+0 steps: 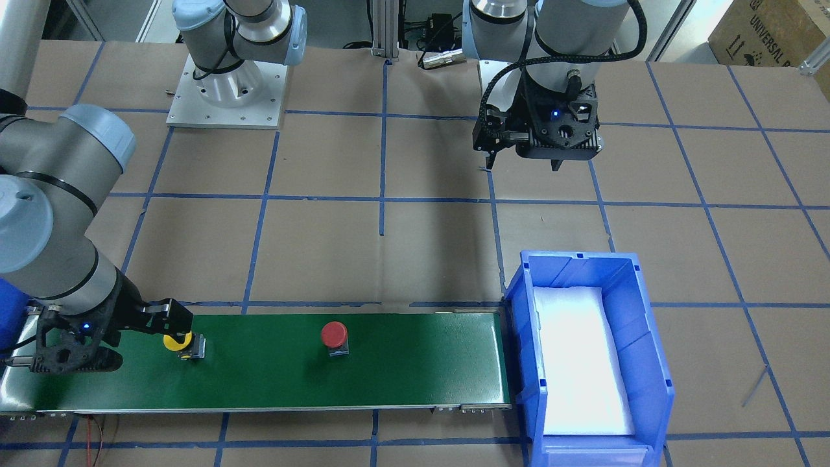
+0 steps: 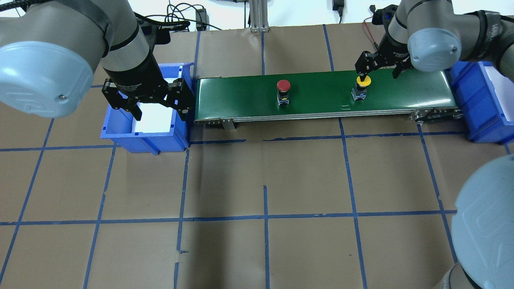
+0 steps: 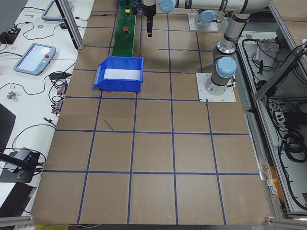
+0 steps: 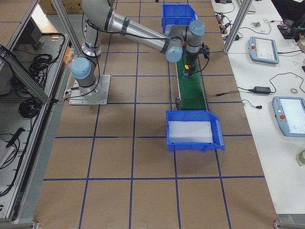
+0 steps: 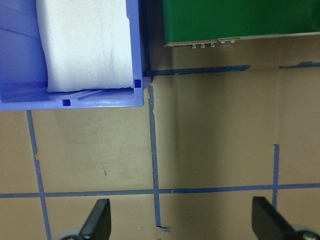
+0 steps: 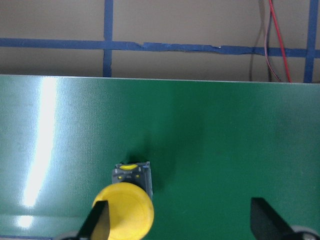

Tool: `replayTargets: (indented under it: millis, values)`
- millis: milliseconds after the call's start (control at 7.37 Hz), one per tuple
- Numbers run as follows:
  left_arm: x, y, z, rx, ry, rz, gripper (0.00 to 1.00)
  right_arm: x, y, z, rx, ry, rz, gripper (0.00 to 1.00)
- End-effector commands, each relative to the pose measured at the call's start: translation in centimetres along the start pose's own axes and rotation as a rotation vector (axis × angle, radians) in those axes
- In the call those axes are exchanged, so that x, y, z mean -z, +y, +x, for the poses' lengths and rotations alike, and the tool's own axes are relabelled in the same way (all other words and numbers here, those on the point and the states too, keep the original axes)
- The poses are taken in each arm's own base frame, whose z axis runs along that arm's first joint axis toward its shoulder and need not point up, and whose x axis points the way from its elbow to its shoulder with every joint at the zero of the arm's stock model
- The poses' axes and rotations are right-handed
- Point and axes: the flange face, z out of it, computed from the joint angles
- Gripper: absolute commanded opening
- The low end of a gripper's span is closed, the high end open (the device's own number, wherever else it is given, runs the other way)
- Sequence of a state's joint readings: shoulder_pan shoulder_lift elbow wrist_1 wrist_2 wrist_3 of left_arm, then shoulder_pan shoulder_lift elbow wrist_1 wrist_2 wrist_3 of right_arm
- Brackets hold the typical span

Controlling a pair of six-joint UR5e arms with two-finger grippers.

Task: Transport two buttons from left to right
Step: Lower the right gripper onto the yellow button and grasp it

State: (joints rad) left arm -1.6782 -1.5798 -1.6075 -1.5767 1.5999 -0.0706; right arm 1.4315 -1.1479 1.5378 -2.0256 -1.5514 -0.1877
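The yellow button (image 1: 178, 341) stands upright on the green conveyor belt (image 1: 415, 363) towards the robot's right end; it also shows in the overhead view (image 2: 363, 81) and the right wrist view (image 6: 123, 210). The red button (image 1: 334, 334) stands upright near the belt's middle (image 2: 283, 85). My right gripper (image 6: 182, 222) is open above the belt (image 2: 378, 74). The yellow cap sits close against one finger (image 6: 100, 222), well off the middle of the gap. My left gripper (image 2: 160, 116) is open and empty, held over the bare table near the blue bin (image 2: 140, 140) at the belt's left end.
The left bin (image 1: 642, 311) holds a white foam pad (image 5: 85, 45). A second blue bin (image 2: 466, 96) stands at the belt's right end. Brown table with blue tape grid (image 2: 265, 216). Red wire (image 6: 277, 40) behind the belt.
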Motion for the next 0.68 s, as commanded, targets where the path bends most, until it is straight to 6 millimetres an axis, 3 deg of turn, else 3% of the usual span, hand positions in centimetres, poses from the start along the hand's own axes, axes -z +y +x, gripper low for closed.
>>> replayTargets:
  millis: [0,543]
  values:
    - [-0.02,0.00,0.00,0.000,0.000,0.000,1.00,0.34,-0.01,0.03,0.001,0.003,0.008,1.00]
    - [0.06,0.05,-0.02,0.000,-0.002,0.001,1.00,-0.44,0.24,0.02,0.020,0.003,-0.007,1.00]
